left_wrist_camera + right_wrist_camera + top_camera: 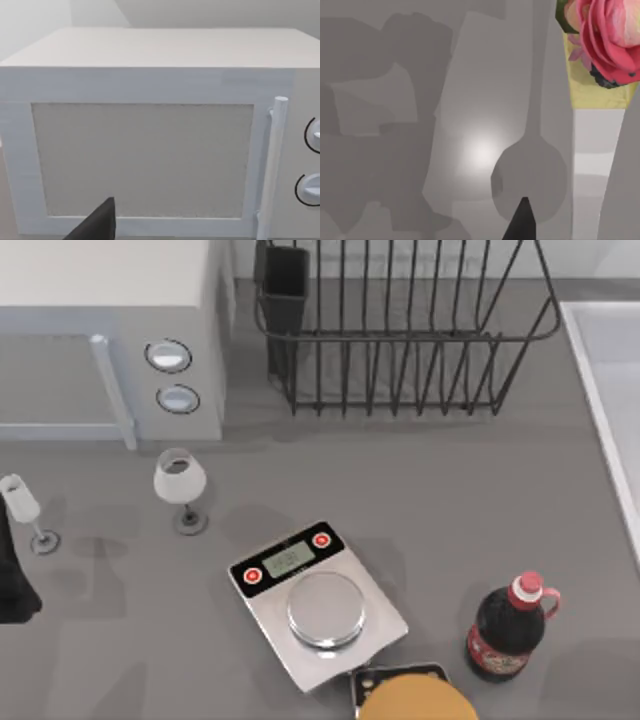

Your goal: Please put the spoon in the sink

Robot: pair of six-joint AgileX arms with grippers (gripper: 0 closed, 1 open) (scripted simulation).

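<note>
The spoon [530, 180] is a grey shape in the right wrist view, lying flat on a grey surface with its round bowl near the camera and its thin handle running away. A dark tip of my right gripper [521, 222] sits just over the near edge of the bowl; whether it touches is unclear. The sink [598, 410] is a pale basin with a lighter rim along the table's right edge in the top view. My left gripper [95, 225] hangs in front of the microwave door, and the left arm [15, 580] is parked at the table's left edge.
A white microwave [110, 330] stands back left and a black wire dish rack [400, 330] at the back middle. Two wine glasses [180, 485] stand left. Mid-table are a kitchen scale [315, 600], a cola bottle [510, 625] and an orange-topped object [415, 700]. A flower-printed box [600, 50] lies beside the spoon.
</note>
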